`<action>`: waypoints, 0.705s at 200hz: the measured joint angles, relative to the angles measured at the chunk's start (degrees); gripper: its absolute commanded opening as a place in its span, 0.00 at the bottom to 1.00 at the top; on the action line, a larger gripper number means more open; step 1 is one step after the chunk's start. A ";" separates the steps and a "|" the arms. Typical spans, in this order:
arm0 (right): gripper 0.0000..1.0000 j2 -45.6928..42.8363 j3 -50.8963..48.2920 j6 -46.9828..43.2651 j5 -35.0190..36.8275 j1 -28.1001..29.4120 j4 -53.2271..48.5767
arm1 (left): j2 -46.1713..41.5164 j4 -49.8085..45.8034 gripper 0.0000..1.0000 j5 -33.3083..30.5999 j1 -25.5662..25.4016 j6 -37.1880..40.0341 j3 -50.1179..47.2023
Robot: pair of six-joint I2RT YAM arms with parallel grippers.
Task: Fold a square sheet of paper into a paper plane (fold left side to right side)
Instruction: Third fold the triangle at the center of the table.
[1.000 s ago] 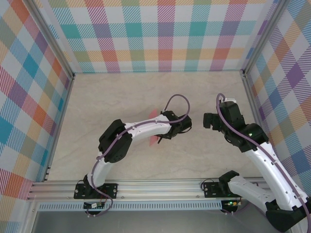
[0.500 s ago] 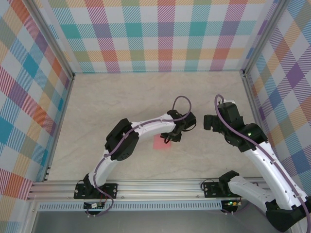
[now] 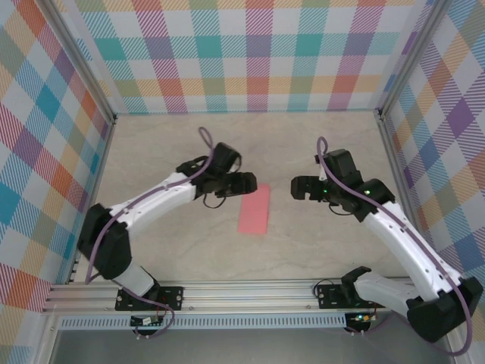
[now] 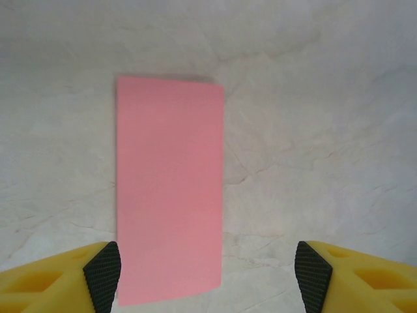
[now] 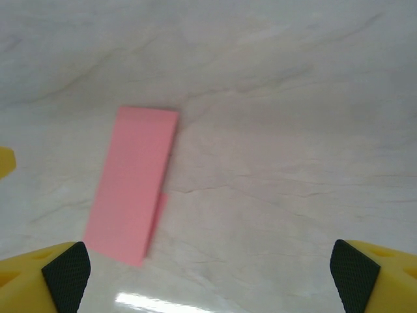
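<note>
The square sheet of paper (image 3: 255,210) lies flat on the marble table, folded in half into a narrow pink rectangle. My left gripper (image 3: 248,182) hovers just beyond its top left corner, open, with nothing between the fingers. In the left wrist view the paper (image 4: 169,189) lies on the table below the left gripper (image 4: 208,275), nearer the left black pad (image 4: 104,272). My right gripper (image 3: 296,188) is open a short way right of the paper. In the right wrist view the paper (image 5: 133,189) lies left of centre, a lower layer peeking out along its right edge, above the right gripper (image 5: 210,277).
Plaid walls (image 3: 258,53) close in the table on three sides. An aluminium rail (image 3: 227,292) carrying both arm bases runs along the near edge. Bare marble tabletop (image 3: 303,144) surrounds the paper.
My left arm has drawn back left off the paper and its gripper has opened, letting the sheet go. The paper now lies flat as a folded rectangle. The right gripper has shifted left.
</note>
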 measured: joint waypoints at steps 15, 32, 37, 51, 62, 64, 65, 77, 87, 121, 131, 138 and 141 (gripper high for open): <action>0.70 5.92 -0.52 1.88 -6.82 0.07 5.44 | -3.67 5.79 0.73 4.42 5.14 -1.55 -7.26; 0.61 13.46 -0.74 3.58 -12.28 0.17 11.10 | -4.48 11.52 0.72 8.72 9.09 -3.56 -13.55; 0.59 15.43 -0.81 4.44 -13.33 0.17 12.61 | -4.48 13.40 0.72 10.08 9.99 -4.09 -15.45; 0.55 20.61 -1.11 5.99 -15.50 0.24 16.68 | -4.48 17.42 0.70 13.22 11.26 -5.66 -19.39; 0.54 24.26 -1.20 6.82 -16.90 0.33 19.32 | -4.35 20.13 0.69 15.45 11.37 -6.54 -21.20; 0.53 24.94 -1.20 7.04 -17.09 0.33 19.80 | -4.28 20.63 0.69 15.85 11.37 -6.67 -21.44; 0.53 25.40 -1.20 7.02 -17.27 0.33 20.11 | -4.24 20.83 0.69 16.00 11.37 -6.78 -21.53; 0.52 28.96 -1.14 7.69 -18.47 0.33 22.27 | -3.61 23.67 0.68 18.32 11.37 -7.37 -22.18; 0.51 31.58 -0.92 7.93 -19.52 0.33 23.50 | -2.56 25.92 0.67 19.87 11.37 -7.69 -22.27; 0.46 37.68 1.03 8.74 -20.26 0.33 25.94 | 1.20 30.05 0.66 22.45 11.37 -8.63 -22.27; 0.46 38.62 1.68 8.72 -20.20 0.33 26.51 | 2.25 30.71 0.66 22.95 11.37 -8.66 -22.27; 0.46 39.26 2.25 8.72 -20.22 0.33 26.91 | 3.06 31.01 0.66 23.21 11.34 -8.66 -22.27; 0.46 39.58 2.54 8.72 -20.24 0.33 26.99 | 3.34 31.06 0.66 23.28 11.34 -8.66 -22.27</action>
